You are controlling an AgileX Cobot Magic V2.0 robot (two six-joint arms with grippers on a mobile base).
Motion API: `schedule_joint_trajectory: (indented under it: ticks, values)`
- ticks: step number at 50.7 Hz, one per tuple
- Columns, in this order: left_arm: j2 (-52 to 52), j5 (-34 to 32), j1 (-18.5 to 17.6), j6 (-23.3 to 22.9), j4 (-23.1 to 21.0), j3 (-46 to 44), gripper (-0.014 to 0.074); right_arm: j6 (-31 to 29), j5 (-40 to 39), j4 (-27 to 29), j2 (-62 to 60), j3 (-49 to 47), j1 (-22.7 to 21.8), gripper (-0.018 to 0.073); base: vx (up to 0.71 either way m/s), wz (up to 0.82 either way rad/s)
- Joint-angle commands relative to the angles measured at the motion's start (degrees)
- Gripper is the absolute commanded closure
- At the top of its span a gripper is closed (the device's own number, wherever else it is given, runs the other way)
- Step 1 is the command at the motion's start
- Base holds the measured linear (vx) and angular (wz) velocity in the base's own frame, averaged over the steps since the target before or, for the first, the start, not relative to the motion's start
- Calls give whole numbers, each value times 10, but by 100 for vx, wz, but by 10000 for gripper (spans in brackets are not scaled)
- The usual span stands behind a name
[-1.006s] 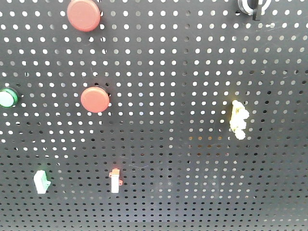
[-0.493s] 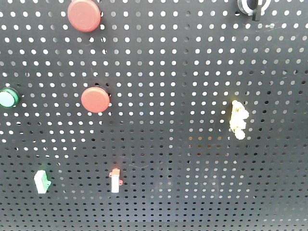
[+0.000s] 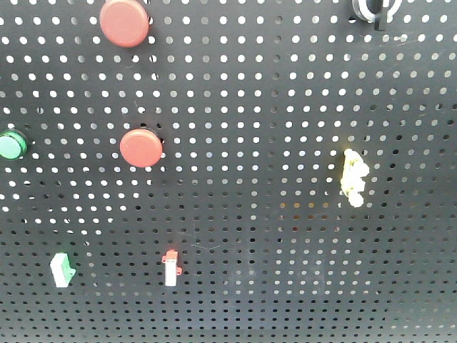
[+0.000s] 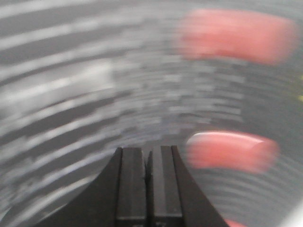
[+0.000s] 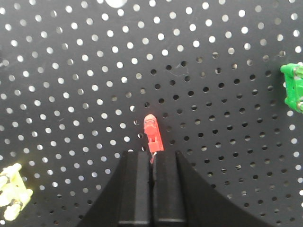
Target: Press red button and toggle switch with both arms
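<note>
Two round red buttons are mounted on the black pegboard [image 3: 285, 107]: one at the top [image 3: 125, 21] and one lower down [image 3: 141, 148]. The toggle switch [image 3: 373, 8], with its silvery ring and black lever, is cut off by the top right edge. Neither arm appears in the front view. The left wrist view is blurred by motion. There my left gripper [image 4: 147, 152] is shut and empty, with a smeared red button [image 4: 229, 151] just to its right and another [image 4: 236, 35] above. My right gripper [image 5: 152, 153] is shut, its tips right below a red-tipped rocker tab [image 5: 152, 132].
On the pegboard are also a green button [image 3: 11, 145] at the left edge, a yellow clip-like piece [image 3: 353, 177] at right, a green-tipped white rocker tab [image 3: 62, 269] and a red-tipped one [image 3: 171, 268] low down. The right wrist view shows a green piece [image 5: 293, 87] and the yellow clip [image 5: 12, 196].
</note>
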Motion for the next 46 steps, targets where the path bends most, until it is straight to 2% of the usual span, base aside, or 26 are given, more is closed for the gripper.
schedule_joint_trajectory:
  ticks: [1, 9, 19, 38, 46]
  values:
    - [43, 29, -37, 91, -112, -73, 595, -4, -44, -4, 12, -15, 1, 562, 0, 0]
    - [98, 0, -64, 79, -98, -136, 595, -4, -31, -4, 20, -15, 1, 562, 0, 0]
    - [145, -22, -65, 77, -98, -176, 595, -6, -24, -4, 27, -15, 1, 562, 0, 0]
    - [155, -102, -65, 70, -83, -176, 595, -6, -25, -4, 27, -15, 1, 562, 0, 0]
    - [167, -104, -65, 47, -48, -176, 595, -6, -25, -4, 27, -15, 1, 562, 0, 0]
